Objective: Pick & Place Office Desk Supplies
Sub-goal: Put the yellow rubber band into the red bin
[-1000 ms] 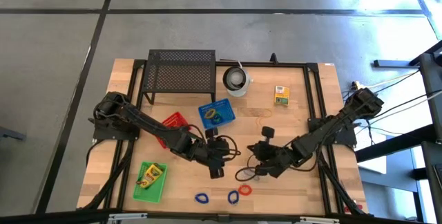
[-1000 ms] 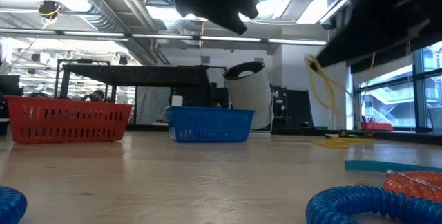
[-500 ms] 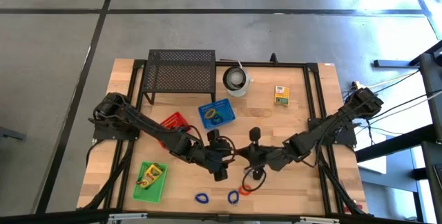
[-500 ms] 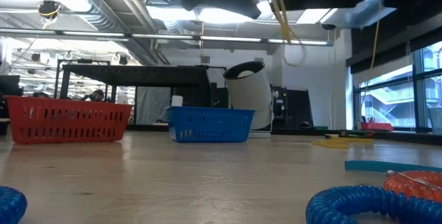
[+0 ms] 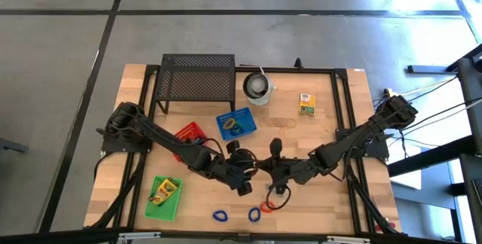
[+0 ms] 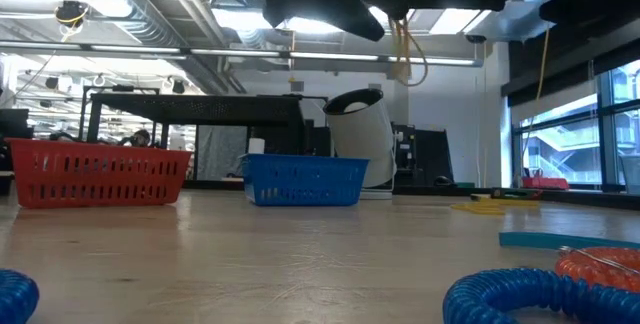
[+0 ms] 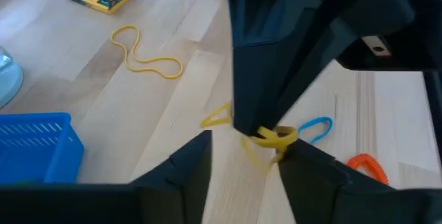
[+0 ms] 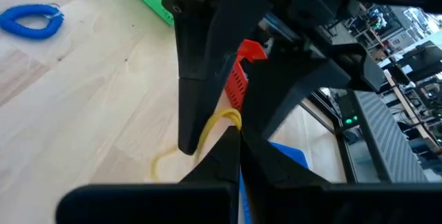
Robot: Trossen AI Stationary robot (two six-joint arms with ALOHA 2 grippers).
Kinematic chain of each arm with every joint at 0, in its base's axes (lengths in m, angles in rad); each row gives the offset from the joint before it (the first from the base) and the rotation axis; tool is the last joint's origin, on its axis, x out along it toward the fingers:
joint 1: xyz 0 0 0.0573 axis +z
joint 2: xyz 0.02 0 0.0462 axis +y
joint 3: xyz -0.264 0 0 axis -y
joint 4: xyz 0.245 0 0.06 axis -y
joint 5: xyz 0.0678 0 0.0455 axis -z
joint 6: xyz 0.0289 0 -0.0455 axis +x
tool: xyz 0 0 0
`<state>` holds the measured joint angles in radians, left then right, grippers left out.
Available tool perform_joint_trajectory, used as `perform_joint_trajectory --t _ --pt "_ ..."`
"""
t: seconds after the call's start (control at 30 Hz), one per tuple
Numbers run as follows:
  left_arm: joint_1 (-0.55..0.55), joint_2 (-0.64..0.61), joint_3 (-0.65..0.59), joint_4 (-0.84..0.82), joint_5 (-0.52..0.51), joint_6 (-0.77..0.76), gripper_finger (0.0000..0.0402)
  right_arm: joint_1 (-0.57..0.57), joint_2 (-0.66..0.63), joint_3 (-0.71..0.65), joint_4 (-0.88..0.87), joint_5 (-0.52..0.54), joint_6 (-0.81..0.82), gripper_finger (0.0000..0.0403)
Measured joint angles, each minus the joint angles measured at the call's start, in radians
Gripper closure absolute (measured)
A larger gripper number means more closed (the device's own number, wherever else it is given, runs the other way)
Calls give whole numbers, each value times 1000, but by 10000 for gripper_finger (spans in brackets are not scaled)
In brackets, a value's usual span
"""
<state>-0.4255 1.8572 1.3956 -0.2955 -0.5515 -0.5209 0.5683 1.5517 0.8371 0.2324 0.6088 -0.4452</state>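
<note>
A thin yellow loop point(image 7: 273, 137) hangs in the air above mid-table, also seen in the low view point(image 6: 406, 49). My right gripper point(image 5: 273, 166) is shut on it. My left gripper point(image 5: 246, 175) faces it from the table's left, open, with a finger on either side of the loop point(image 7: 242, 163); I cannot tell whether they touch it. Two blue loops point(image 5: 219, 215) point(image 5: 254, 215) and an orange loop point(image 5: 267, 206) lie flat near the near edge. Another yellow loop point(image 5: 290, 122) and a yellow-and-green box point(image 5: 306, 103) lie farther back. My right gripper pinches the yellow loop's upper part point(image 8: 222, 119) between its two fingertips point(image 7: 257, 117), coming from the table's right and slanting down. The loop is lifted clear of the table and hangs slack below the fingers point(image 6: 406, 64).
A green basket point(image 5: 163, 197) holding a box sits at near left. A red basket point(image 5: 190, 132) and a blue basket point(image 5: 236, 123) stand behind the left arm. The black mesh stand point(image 5: 197, 78) and the white cup point(image 5: 257, 88) are at the far edge.
My right gripper has moved toward the table's left and up, carrying the hanging yellow loop with it to my left gripper. My left gripper has shifted slightly to the right, so the two now meet over mid-table.
</note>
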Motion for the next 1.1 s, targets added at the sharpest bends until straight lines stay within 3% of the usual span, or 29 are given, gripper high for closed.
perform_joint_trajectory --t 0.3,0.53,0.73,0.87,1.1 --pt "0 0 0 0 -1 1 388 -20 0 0 0 0 -8 395" --pt "0 0 0 -5 16 1 399 -23 0 0 -1 0 103 388" --pt "0 0 0 -32 12 -16 400 -40 0 8 -22 -93 241 336" --pt "-1 0 0 -33 12 -16 398 -44 0 88 -205 -104 321 283" --pt "0 -11 0 -62 8 -18 400 -35 0 322 -758 -104 553 194"
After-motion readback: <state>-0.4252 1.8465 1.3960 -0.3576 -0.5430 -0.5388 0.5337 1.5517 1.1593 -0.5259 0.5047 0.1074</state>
